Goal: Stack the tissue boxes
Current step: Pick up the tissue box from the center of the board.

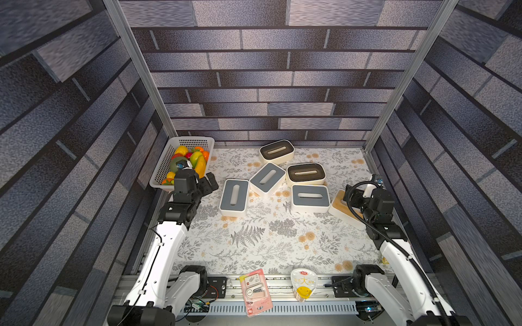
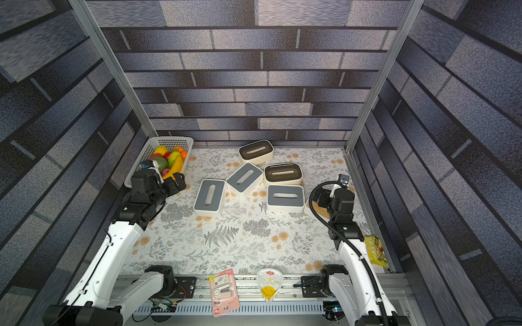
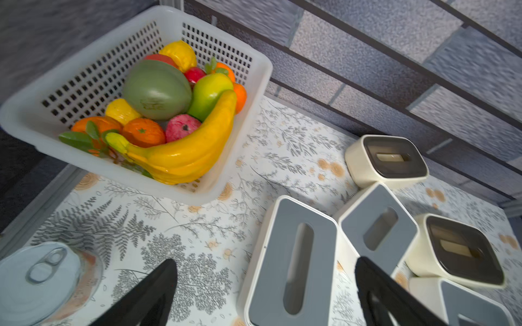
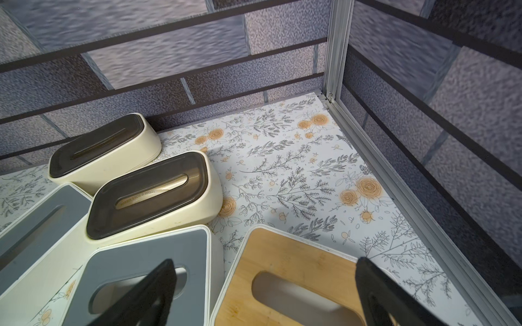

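Both top views look steeply down at the table [image 1: 268,248]; wrist views hover close.

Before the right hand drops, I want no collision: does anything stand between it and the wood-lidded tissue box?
Nothing visible lies between them: the right hand hangs open above the wood-lidded box, whose lid is bare. But a grey-lidded box sits close beside it, and one finger looks to be over that box.
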Robot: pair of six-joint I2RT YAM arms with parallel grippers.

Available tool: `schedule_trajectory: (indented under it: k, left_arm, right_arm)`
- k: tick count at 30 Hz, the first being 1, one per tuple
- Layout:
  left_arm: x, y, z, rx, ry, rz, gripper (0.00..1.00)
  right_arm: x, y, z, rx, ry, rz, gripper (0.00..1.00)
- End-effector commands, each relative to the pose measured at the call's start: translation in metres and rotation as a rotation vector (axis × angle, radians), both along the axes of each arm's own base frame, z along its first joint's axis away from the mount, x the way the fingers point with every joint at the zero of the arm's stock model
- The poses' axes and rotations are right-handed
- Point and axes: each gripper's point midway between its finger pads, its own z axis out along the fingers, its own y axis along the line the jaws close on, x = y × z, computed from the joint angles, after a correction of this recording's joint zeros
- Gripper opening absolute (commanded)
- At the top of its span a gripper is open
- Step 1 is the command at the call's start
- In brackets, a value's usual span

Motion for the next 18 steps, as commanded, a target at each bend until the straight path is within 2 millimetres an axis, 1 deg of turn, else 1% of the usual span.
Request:
schedule_trajectory:
  k: [1,5,7,8,10,13,15,18]
  left_arm:
    - [-0.039,-0.038,-0.026,-0.072,0.286,-0.145,1.00]
    - [-0.045,-0.084,-0.013,-0.099,0.313,-0.297,1.00]
    - [-0.044,-0.110,-0.008,-0.178,0.306,-0.392,1.00]
    - [-0.044,-0.123,-0.006,-0.224,0.310,-0.441,1.00]
    - [-0.046,-0.141,-0.004,-0.276,0.337,-0.506,1.00]
    - [-0.047,-0.160,-0.002,-0.230,0.356,-0.582,1.00]
    - [-0.046,-0.163,-0.004,-0.173,0.375,-0.590,1.00]
    - [-0.043,-0.160,-0.008,-0.144,0.412,-0.576,1.00]
  right_arm:
    - [-0.013,0.010,-0.021,0.072,0.206,0.030,1.00]
    - [-0.002,0.033,-0.007,0.120,0.251,0.123,1.00]
    - [0.003,0.041,-0.002,0.128,0.269,0.152,0.99]
    - [0.005,0.047,0.000,0.128,0.281,0.184,0.97]
    - [0.006,0.054,0.001,0.109,0.320,0.211,0.96]
    - [0.007,0.057,0.000,0.088,0.363,0.227,0.96]
    - [0.009,0.065,-0.001,0.091,0.369,0.267,0.96]
    - [0.010,0.082,-0.004,0.085,0.391,0.331,0.97]
